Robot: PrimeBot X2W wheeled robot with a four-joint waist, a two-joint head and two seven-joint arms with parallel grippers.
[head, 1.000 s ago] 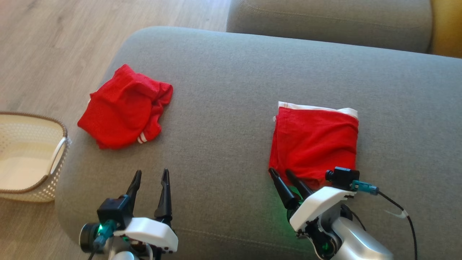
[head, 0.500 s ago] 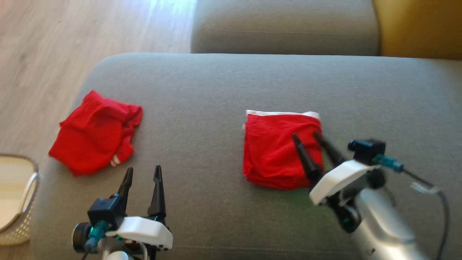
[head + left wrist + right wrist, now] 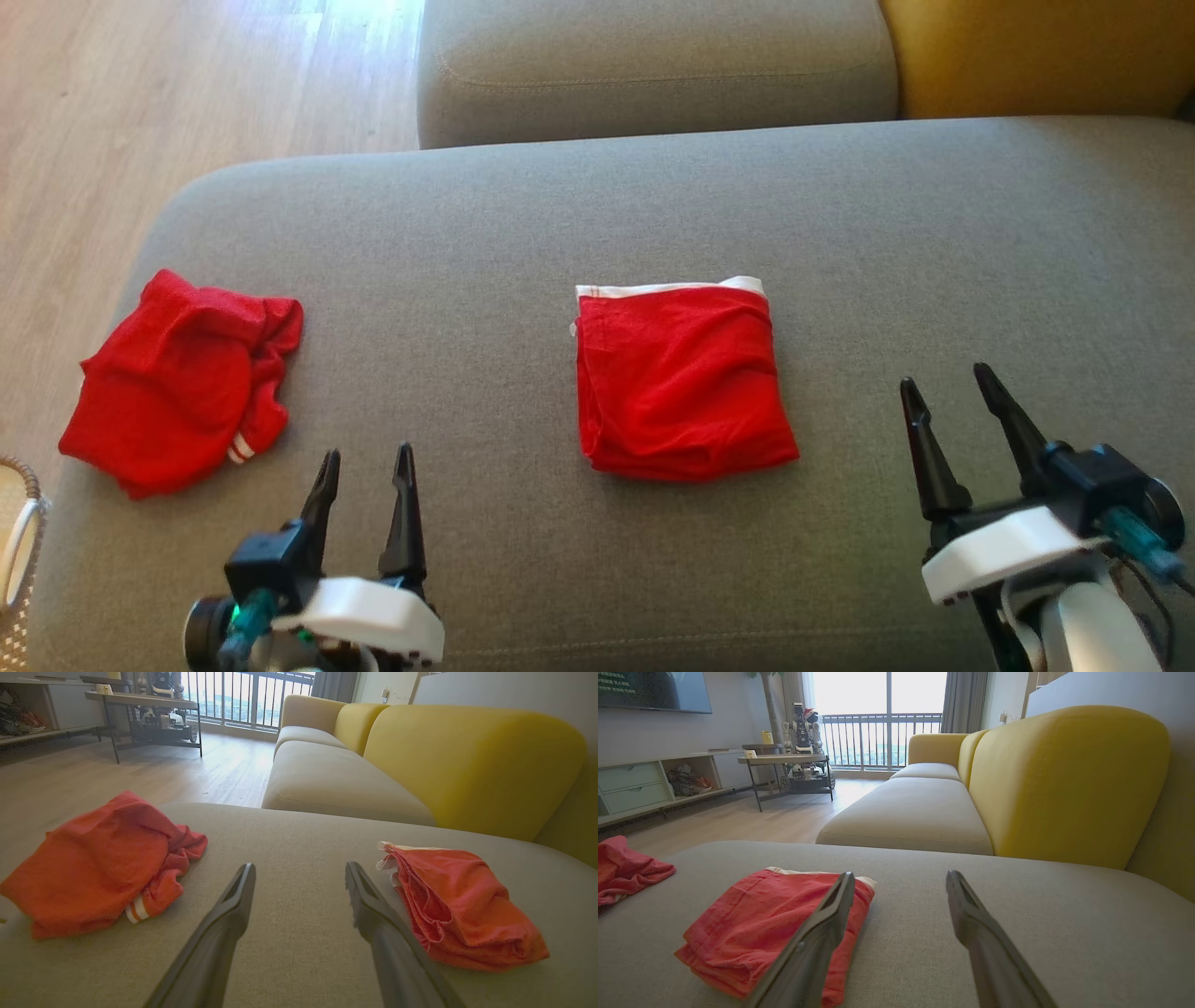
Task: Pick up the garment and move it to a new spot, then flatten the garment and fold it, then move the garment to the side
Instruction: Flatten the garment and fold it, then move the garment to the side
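Left fingers (image 3: 403, 523) and right fingers (image 3: 926, 457) gape empty; folded red garment (image 3: 677, 378) lies square, white-edged.

No text, label, brand or number can be read. The dark screen (image 3: 654, 690) at the upper left of the right wrist view carries a few lines of pale greenish lettering near its top corner, but they are too small and blurred to make out.
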